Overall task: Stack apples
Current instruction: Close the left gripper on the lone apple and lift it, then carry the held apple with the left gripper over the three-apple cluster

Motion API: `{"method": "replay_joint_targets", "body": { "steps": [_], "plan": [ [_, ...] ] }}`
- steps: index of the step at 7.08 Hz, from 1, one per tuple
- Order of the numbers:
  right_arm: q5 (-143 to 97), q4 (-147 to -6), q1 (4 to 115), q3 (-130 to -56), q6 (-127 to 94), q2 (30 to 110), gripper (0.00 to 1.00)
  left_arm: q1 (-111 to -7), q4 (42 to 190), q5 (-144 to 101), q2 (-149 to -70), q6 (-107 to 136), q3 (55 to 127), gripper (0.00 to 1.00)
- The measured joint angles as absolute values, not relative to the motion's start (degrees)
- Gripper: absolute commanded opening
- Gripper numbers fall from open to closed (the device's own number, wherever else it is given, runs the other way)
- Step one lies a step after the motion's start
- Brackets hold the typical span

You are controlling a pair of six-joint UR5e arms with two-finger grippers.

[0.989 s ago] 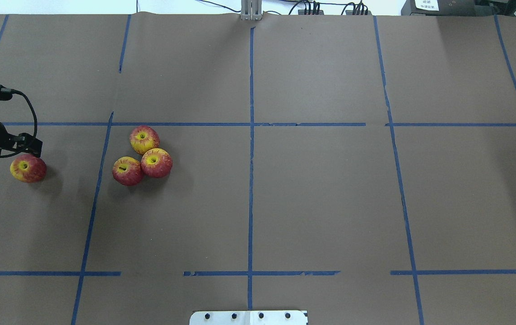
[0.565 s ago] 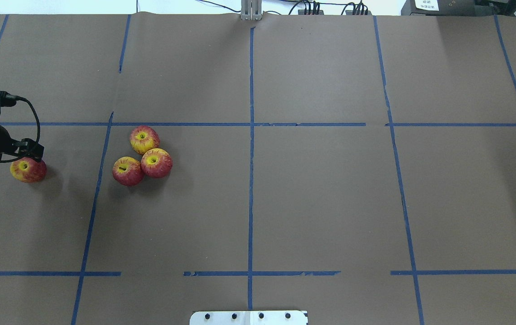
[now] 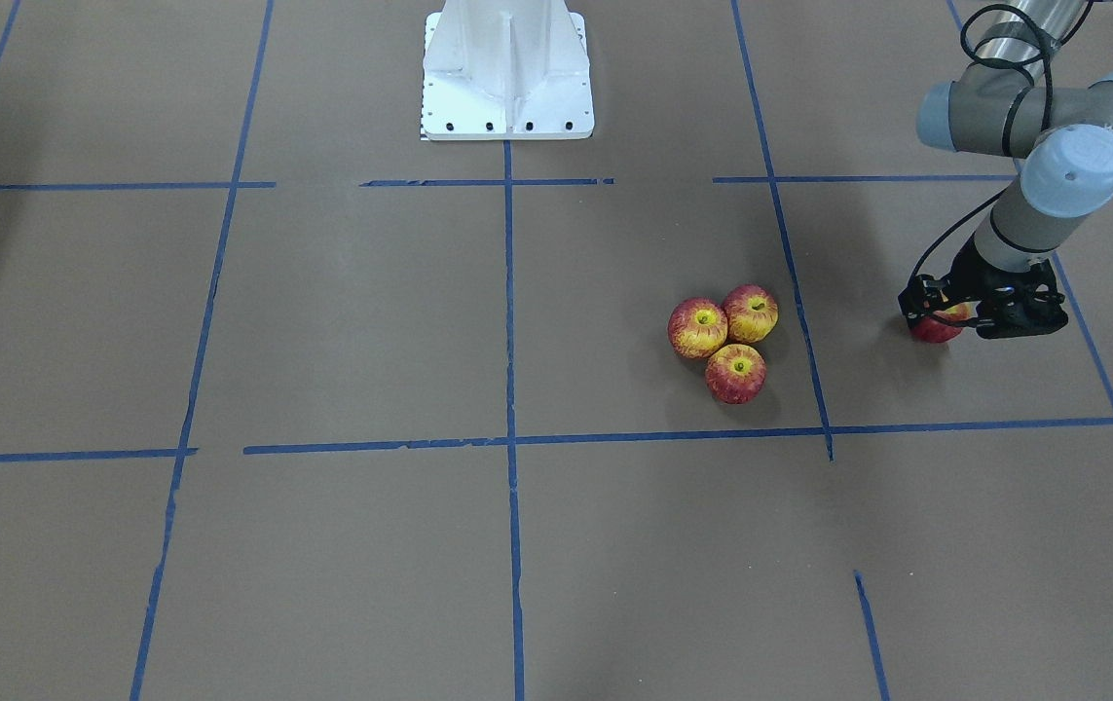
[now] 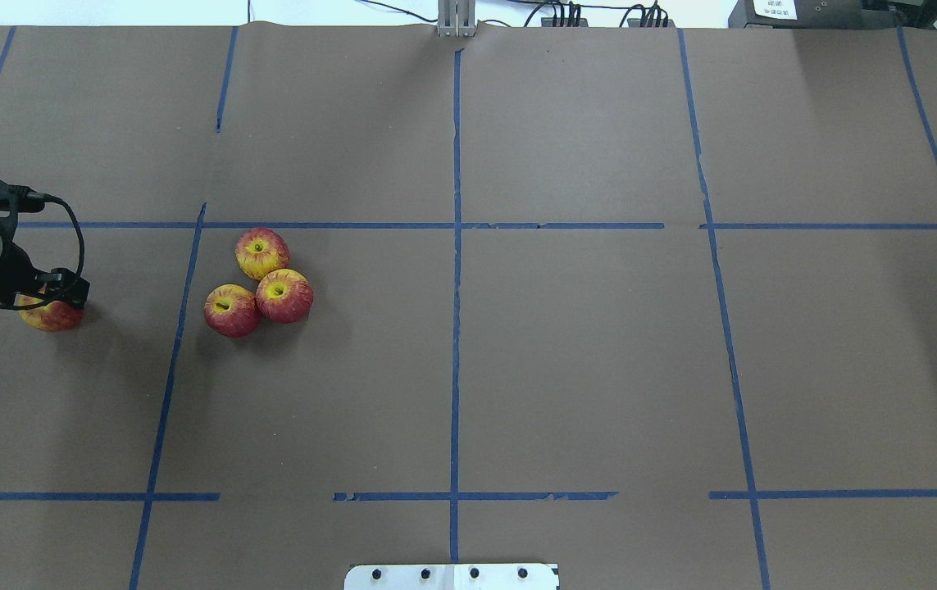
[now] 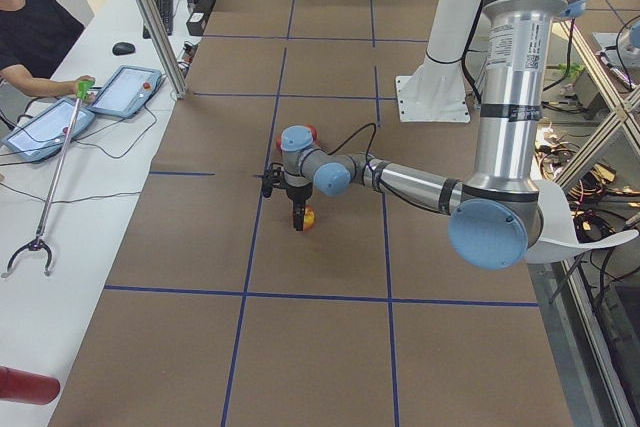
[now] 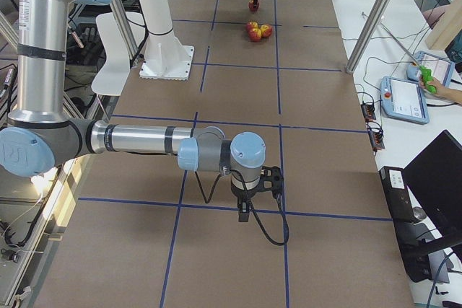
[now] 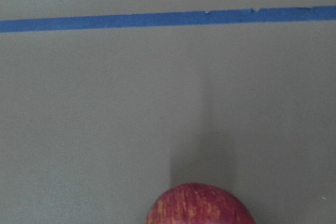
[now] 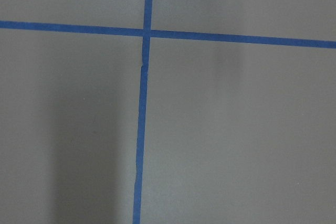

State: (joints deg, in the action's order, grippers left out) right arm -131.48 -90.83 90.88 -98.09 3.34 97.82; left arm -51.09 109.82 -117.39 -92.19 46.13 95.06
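Lone apple (image 4: 48,319), well apart from the three-apple cluster (image 4: 263,287), is judged light, firm, roll-prone: grip across its middle; left pincer (image 4: 58,293) sits over it, wide open.

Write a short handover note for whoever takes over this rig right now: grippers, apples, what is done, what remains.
Left gripper: low over the lone apple at the table's left end; jaws open.
Right gripper: above bare table, far from all four; jaws unclear.
Three apples: touching cluster, all on the table.
Done: nothing stacked.
Left: grasp the lone apple, set it atop the cluster.
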Motion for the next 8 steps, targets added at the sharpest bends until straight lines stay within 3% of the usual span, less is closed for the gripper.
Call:
{"method": "replay_joint_targets", "body": {
  "steps": [1, 3, 5, 8],
  "plan": [
    [-131.5, -90.8, 90.9, -98.1, 3.3, 97.8, 1.00, -50.9, 110.4, -117.5, -92.2, 46.1, 94.5, 0.92],
    [-131.5, -90.9, 90.9, -98.1, 3.3, 97.8, 1.00, -50.7, 111.0, -117.6, -92.2, 46.2, 94.0, 0.00],
    [-131.5, -90.9, 90.9, -98.1, 3.3, 97.8, 1.00, -50.7, 110.8, -118.4, -92.3, 46.4, 95.0, 0.00],
    [-131.5, -90.8, 90.9, -98.1, 3.3, 97.8, 1.00, -51.4, 104.4, -122.8, -95.3, 52.5, 105.6, 0.00]
  ]
}}
